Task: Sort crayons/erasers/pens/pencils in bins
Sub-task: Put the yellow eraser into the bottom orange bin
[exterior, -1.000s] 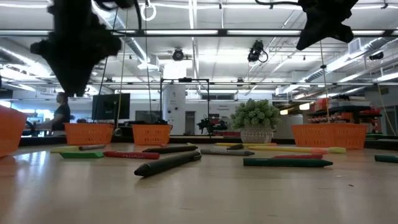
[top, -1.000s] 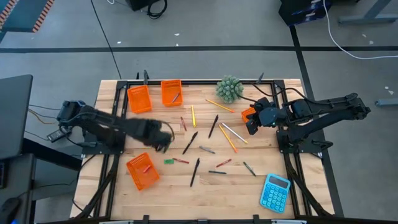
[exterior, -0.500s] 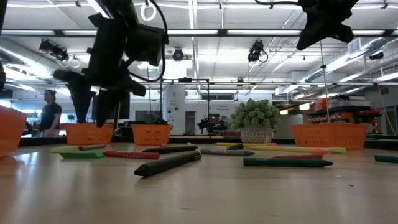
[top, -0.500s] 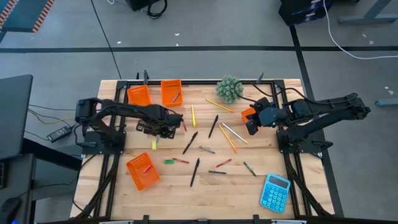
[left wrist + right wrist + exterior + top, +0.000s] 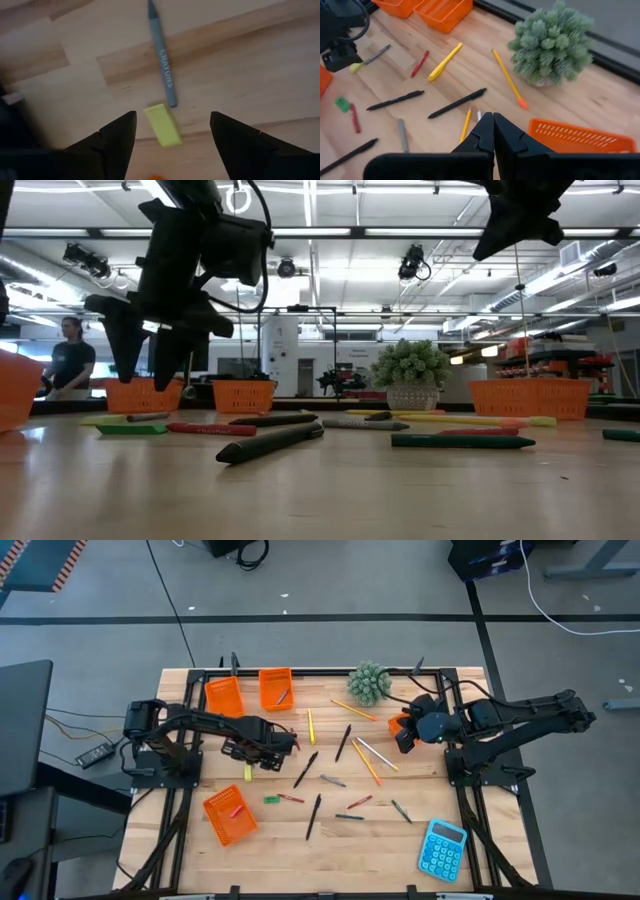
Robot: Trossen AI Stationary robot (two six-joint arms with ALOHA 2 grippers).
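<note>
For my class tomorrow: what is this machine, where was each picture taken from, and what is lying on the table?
It is a robot with two dark arms, each ending in a two-finger gripper. One camera looks straight down, one sits at table height, and one rides on each wrist. On the wooden table lie scattered pens, pencils and crayons, orange bins, a small plant and a blue calculator. The left gripper hangs open above a yellow eraser beside a grey crayon, holding nothing. The right gripper waits shut near the bin on its side, also holding nothing.
</note>
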